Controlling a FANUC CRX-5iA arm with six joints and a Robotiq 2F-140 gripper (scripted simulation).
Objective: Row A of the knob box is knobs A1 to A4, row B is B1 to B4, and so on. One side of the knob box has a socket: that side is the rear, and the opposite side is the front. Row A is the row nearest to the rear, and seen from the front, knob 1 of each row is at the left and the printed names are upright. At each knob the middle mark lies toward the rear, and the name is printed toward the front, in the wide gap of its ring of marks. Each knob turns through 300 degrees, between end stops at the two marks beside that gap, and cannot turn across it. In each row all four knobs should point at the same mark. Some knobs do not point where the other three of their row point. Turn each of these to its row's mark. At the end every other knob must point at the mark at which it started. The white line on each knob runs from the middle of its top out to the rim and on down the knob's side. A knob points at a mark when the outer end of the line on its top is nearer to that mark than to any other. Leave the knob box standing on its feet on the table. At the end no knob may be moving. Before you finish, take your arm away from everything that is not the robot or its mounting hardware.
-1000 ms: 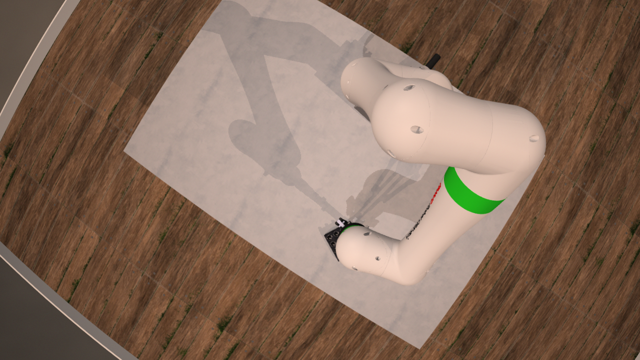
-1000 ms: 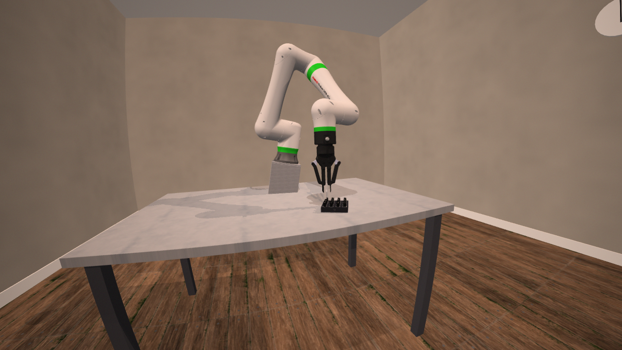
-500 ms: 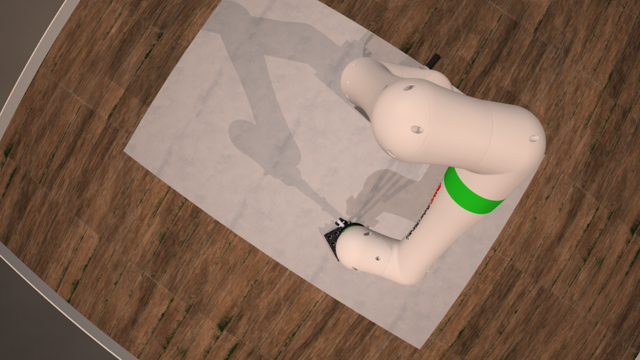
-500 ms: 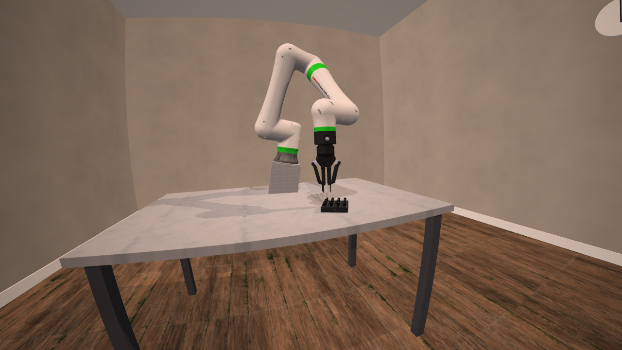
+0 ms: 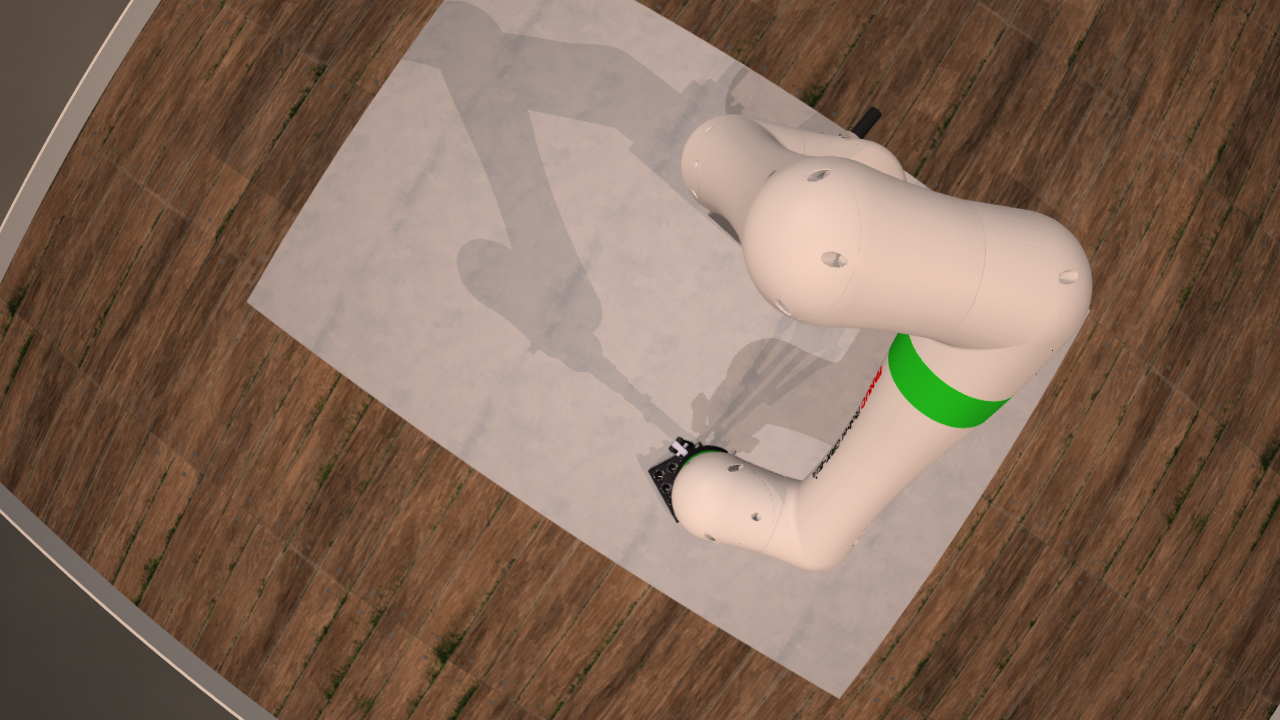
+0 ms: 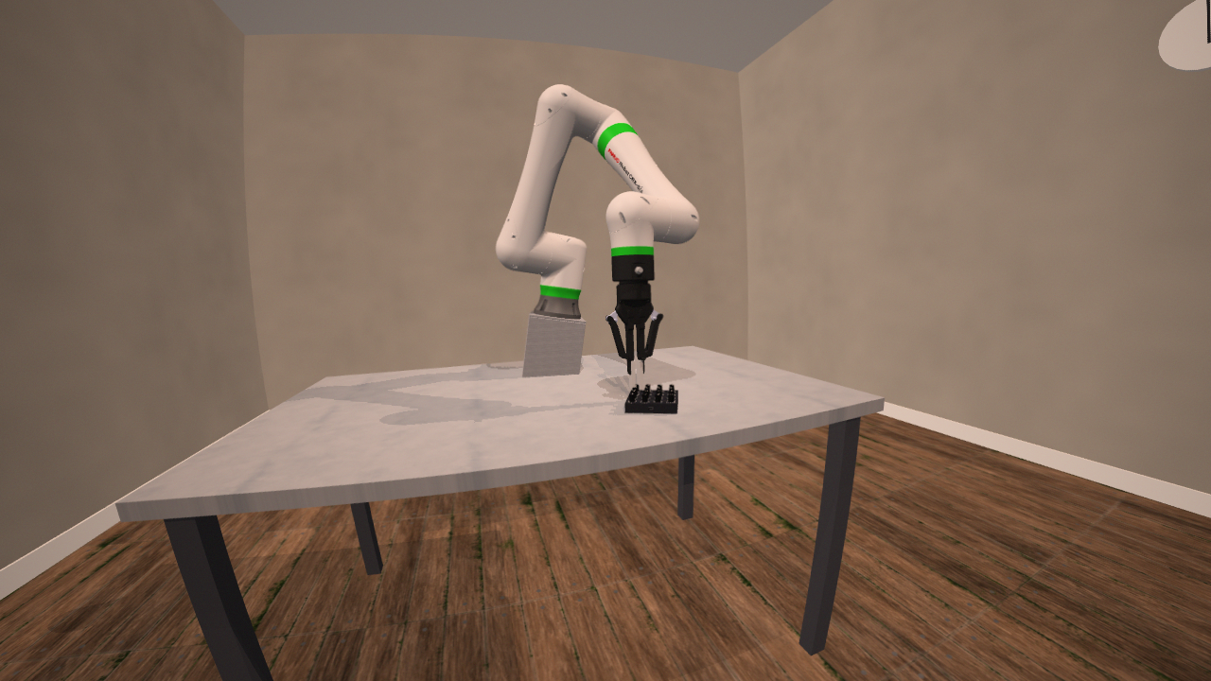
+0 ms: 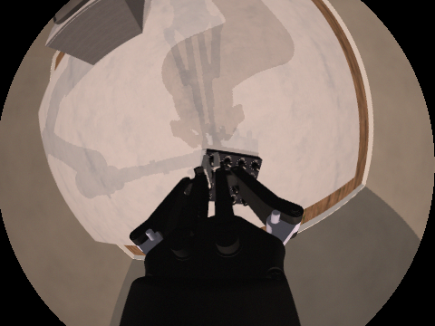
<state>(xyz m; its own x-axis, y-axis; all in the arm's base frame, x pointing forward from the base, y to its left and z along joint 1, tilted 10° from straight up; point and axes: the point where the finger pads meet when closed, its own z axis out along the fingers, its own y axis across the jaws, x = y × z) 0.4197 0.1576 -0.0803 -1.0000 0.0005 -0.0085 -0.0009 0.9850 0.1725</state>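
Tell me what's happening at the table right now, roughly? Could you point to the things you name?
The FANUC arm (image 5: 921, 250) (image 6: 541, 178) has its end effector (image 5: 682, 446) (image 6: 636, 373) (image 7: 212, 160) pointing down, fingers nearly together, over one edge of the knob box (image 5: 660, 488) (image 6: 651, 407) (image 7: 236, 154). Whether they grip a knob isn't clear. The box sits upright on the table (image 5: 402, 313) (image 6: 474, 440) (image 7: 317, 136); the arm isn't withdrawn.
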